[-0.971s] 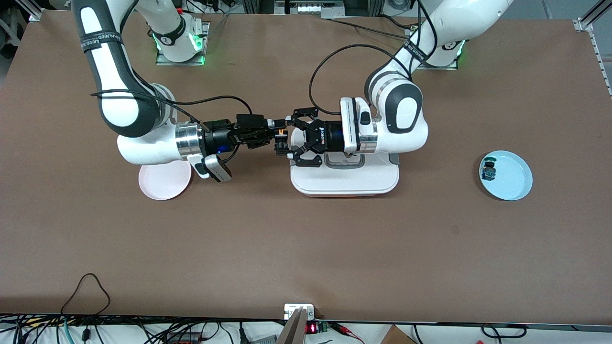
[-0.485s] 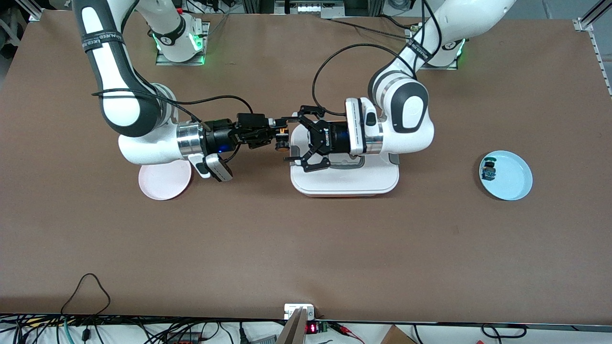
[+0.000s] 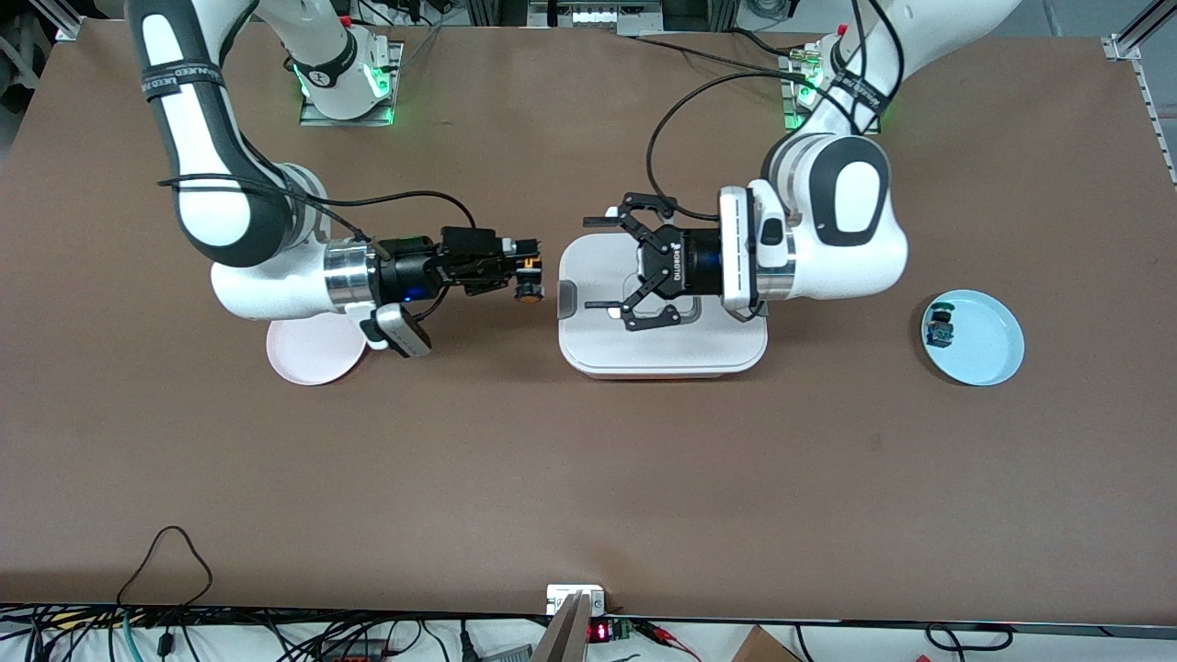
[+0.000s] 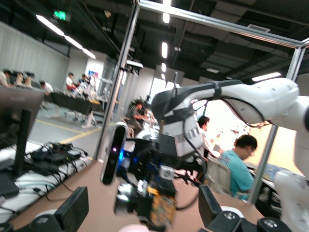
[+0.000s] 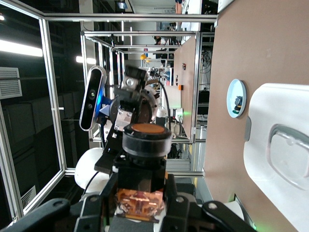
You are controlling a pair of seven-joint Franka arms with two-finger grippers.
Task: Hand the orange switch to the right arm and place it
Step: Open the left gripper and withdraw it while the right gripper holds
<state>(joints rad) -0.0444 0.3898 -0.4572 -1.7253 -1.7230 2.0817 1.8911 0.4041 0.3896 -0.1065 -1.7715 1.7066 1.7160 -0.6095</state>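
Note:
My right gripper (image 3: 526, 272) is shut on the orange switch (image 3: 527, 279) and holds it above the bare table, between the pink plate (image 3: 313, 354) and the white container (image 3: 662, 349). In the right wrist view the switch (image 5: 145, 154) stands between the right gripper's (image 5: 140, 202) fingers, orange cap outward and tan-brown block at the pads. My left gripper (image 3: 588, 263) is open and empty over the white container, apart from the switch. In the left wrist view the left gripper (image 4: 141, 215) frames the switch (image 4: 161, 207) farther off.
A light blue plate (image 3: 988, 359) at the left arm's end of the table holds the small blue-and-green switch (image 3: 940, 327). The white container has a clear lid window. The pink plate lies under the right arm's wrist.
My left gripper has opened wider and drawn away from the switch toward the left arm's end. My right gripper, with the switch, has shifted slightly toward the right arm's end.

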